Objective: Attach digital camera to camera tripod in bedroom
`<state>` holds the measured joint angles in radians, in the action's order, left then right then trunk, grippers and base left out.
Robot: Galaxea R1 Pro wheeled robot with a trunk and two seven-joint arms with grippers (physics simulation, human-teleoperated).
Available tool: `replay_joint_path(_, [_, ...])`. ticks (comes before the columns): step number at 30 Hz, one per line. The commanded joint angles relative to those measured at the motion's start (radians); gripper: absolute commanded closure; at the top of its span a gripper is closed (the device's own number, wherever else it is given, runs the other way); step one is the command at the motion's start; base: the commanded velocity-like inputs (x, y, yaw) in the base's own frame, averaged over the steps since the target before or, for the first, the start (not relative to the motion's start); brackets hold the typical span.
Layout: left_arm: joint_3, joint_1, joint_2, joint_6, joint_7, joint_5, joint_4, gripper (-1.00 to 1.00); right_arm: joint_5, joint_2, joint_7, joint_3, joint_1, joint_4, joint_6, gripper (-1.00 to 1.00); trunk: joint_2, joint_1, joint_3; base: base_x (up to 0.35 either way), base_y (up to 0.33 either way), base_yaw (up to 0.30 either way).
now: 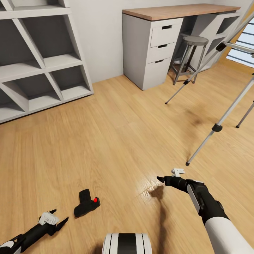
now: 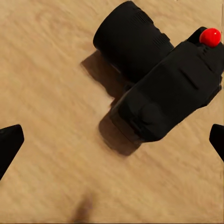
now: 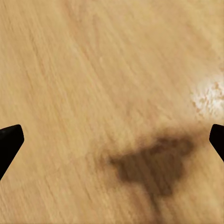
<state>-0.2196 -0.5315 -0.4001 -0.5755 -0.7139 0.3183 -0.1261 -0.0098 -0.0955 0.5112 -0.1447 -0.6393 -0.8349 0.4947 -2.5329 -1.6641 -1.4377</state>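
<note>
**Both grippers spread above the floor, camera lying near my left one**

My left gripper (image 1: pixel 59 219) sits at the lower left of the head view with its two black fingers spread apart and nothing between them. In the left wrist view the fingertips (image 2: pixel 9 142) show at the two side edges, wide apart, and the digital camera (image 2: pixel 161 77) lies between and beyond them on its side on the floor, its lens barrel pointing to the upper left and its red button at the upper right.

In the head view the digital camera (image 1: pixel 86 204) rests on the light wood floor (image 1: pixel 116 141) just right of my left gripper, not touching it.

My right gripper (image 1: pixel 162 179) hangs at the lower right, fingers also spread, holding nothing; its shadow falls on the boards beneath.

The camera tripod (image 1: pixel 225 113) stands at the right edge, well apart from the camera. Beyond it are a round grey stool (image 1: pixel 190 56) under a wood-topped desk (image 1: pixel 169 12), and white shelves (image 1: pixel 42 63) at the upper left.
</note>
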Motion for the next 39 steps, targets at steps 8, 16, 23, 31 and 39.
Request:
replay_joint_path(8, [-0.007, -0.001, 0.036, -0.005, 0.003, 0.011, 0.009, -1.0, -0.001, 0.0, 0.004, -0.003, 0.0, -0.001, 0.007, -1.0, 0.0, 0.0, -0.001, 0.0, 0.0, 0.0])
replay_joint_path(16, [-0.01, -0.001, 0.044, -0.122, 0.005, 0.015, 0.017, -1.0, -0.002, 0.0, 0.004, -0.004, 0.0, -0.001, 0.007, -1.0, 0.0, 0.0, -0.001, 0.0, 0.0, 0.0])
replay_joint_path(23, [-0.006, -0.001, 0.058, -0.143, 0.057, 0.037, 0.088, -1.0, -0.002, 0.0, 0.004, -0.004, 0.0, -0.001, 0.007, -1.0, 0.0, 0.0, -0.001, 0.0, 0.0, 0.0])
replay_joint_path(31, [-0.012, -0.001, 0.084, -0.152, 0.165, 0.024, 0.109, -1.0, -0.002, 0.0, 0.004, -0.003, 0.0, -0.001, 0.007, -1.0, 0.0, 0.0, -0.001, 0.0, 0.0, 0.0])
replay_joint_path(39, [-0.061, -0.001, 0.085, -0.156, 0.178, -0.135, 0.095, -1.0, -0.002, 0.0, 0.004, -0.003, 0.0, -0.001, 0.007, -1.0, 0.0, 0.0, -0.001, 0.0, 0.0, 0.0])
